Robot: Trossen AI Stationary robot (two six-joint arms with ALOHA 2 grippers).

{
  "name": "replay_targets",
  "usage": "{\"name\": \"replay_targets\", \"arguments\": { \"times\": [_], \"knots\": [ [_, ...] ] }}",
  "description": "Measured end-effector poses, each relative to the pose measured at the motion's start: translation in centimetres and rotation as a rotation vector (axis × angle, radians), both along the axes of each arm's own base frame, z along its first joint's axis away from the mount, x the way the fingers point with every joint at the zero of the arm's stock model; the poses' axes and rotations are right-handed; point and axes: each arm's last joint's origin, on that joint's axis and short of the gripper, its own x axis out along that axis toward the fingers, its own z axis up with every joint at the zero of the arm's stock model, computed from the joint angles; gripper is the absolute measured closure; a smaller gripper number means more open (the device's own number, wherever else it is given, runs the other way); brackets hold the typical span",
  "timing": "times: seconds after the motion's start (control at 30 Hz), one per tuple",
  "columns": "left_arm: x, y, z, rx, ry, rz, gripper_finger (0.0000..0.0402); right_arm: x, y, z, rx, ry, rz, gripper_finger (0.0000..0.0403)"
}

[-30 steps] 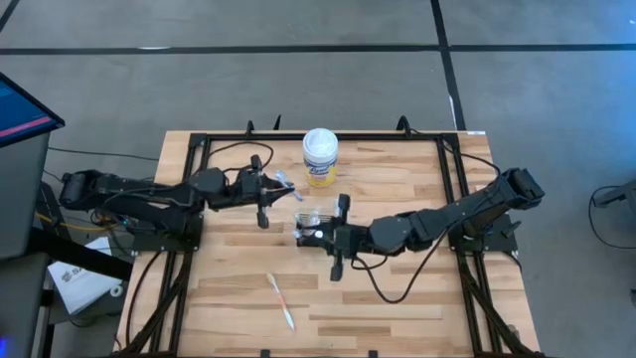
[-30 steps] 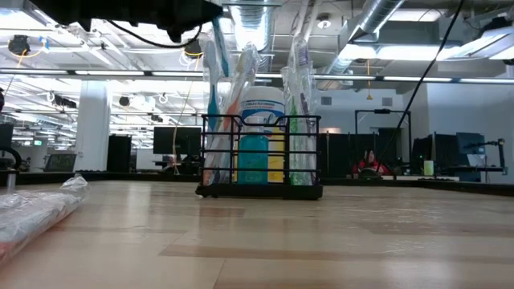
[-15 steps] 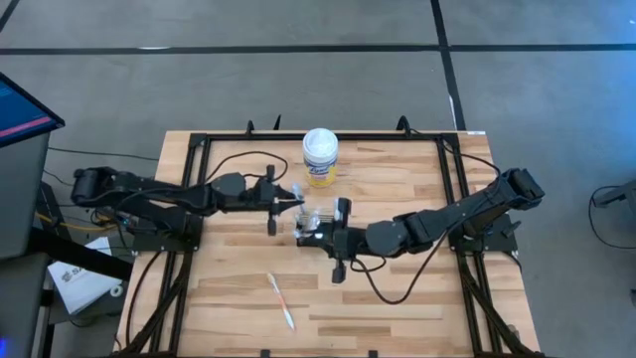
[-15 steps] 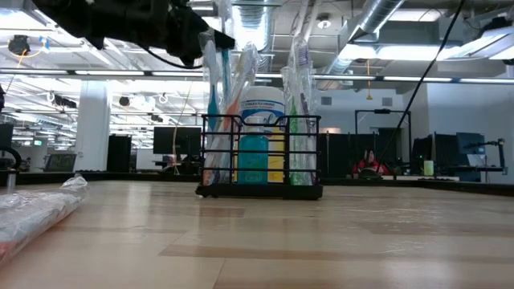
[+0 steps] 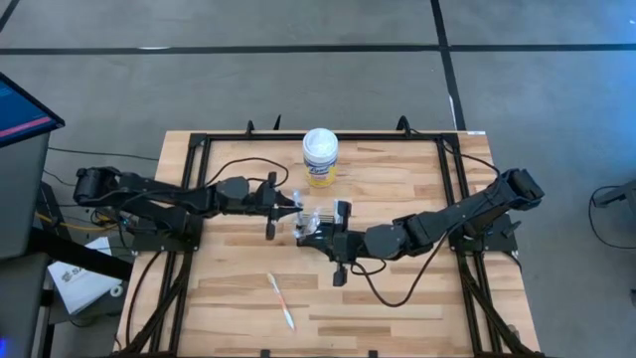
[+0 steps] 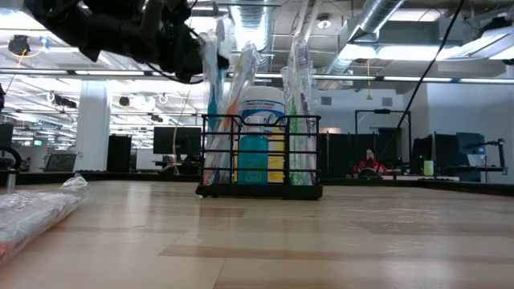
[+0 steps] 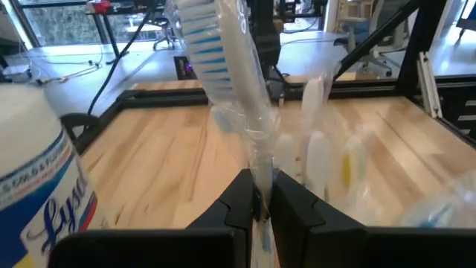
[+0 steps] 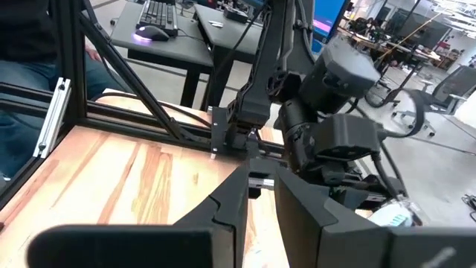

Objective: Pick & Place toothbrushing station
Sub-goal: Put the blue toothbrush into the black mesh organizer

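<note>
A pale wood-plank desk (image 5: 397,298) framed in black rails carries, near its middle, the toothbrushing station (image 6: 261,156), a low, open-topped black wire-mesh box with plastic-wrapped brushes standing upright in it. The left gripper (image 5: 286,203) is clenched on a wrapped toothbrush (image 7: 223,63) just beside it. The right gripper (image 5: 320,232) hovers empty above the station, fingers nearly together, with open planks toward the front edge.

An open-plan lab: exposed ceiling ducts (image 6: 265,16), desks with monitors (image 6: 173,140) (many), concrete floor (image 5: 298,25).
</note>
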Motion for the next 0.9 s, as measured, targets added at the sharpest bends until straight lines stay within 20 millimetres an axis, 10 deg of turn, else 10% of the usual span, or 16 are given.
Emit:
{"name": "replay_targets", "arguments": {
  "times": [0.9],
  "knots": [
    [0.1,0.2,-5.0,-0.007,0.005,-0.032,0.0384,0.3,-0.5,-0.2,0.002,0.008,-0.017,0.0344]
  ]
}}
